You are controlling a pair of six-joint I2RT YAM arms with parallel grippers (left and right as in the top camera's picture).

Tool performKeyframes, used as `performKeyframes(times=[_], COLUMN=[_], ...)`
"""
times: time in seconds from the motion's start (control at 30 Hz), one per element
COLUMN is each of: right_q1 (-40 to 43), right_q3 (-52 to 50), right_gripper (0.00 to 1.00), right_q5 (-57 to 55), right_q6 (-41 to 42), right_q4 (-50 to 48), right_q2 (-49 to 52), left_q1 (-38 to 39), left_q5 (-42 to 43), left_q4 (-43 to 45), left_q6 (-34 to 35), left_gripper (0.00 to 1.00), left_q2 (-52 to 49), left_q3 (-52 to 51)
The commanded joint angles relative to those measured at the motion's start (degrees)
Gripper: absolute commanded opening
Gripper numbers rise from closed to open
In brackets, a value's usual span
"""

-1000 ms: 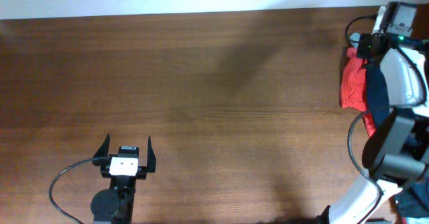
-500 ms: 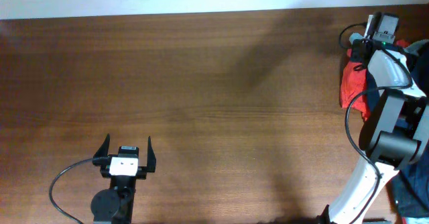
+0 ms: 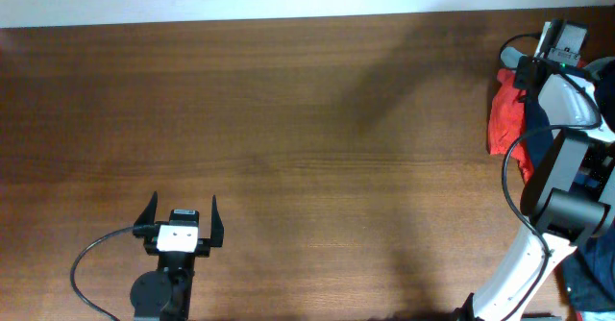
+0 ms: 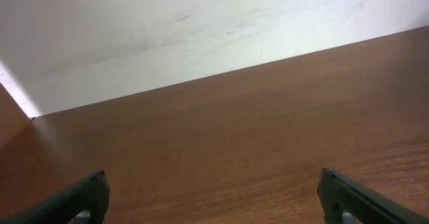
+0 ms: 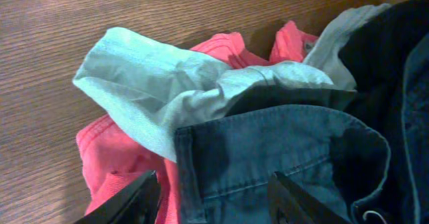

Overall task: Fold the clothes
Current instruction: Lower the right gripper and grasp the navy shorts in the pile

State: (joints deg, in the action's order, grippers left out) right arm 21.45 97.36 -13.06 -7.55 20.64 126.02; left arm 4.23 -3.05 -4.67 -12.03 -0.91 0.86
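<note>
Clothes (image 5: 201, 83) heaped at table (image 5: 67, 23) edge; right gripper (image 5: 214, 178) apart above; left gripper (image 4: 213, 178) apart.

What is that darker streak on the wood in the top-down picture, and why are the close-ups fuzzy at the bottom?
Overhead: a soft diagonal shadow on the table, no glare. Left wrist: the left gripper is dark and blurred, likely too near the lens. Right wrist: the clothes are sharp, the right gripper blurred.

Even indoor light, soft frames.
Faint shadow on table (image 3: 288, 167) far right; wall (image 4: 167, 29) washed out; clothes (image 5: 201, 83) sharp, near edge blurry.
</note>
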Motion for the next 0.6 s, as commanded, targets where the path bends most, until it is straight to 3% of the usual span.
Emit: performKeyframes(times=[0.0,0.23,0.4,0.57], right_q1=[0.1,0.1,0.0,0.0], right_q3=[0.3,0.3,1.0,1.1], right_gripper=[0.57,0.56,0.32,0.30], right_q5=[1.0,0.8,0.4,0.4], right_q6=[0.7,0.7,0.7,0.7], right_q4=[-0.2,-0.6,-1.0,-0.9], right_q2=[2.3,4.6,3.0,-0.9], left_q1=[0.3,0.3,0.3,0.3], left_q5=[0.3,0.3,0.3,0.3], left_q4=[0.0,0.0,0.0,0.0], left_q6=[-0.7,-0.7,-0.7,-0.7], left_gripper=[0.99,0.99,0.99,0.99], left_q2=[0.2,0.2,0.2,0.2], left_q3=[-0.3,-0.3,-0.3,-0.3])
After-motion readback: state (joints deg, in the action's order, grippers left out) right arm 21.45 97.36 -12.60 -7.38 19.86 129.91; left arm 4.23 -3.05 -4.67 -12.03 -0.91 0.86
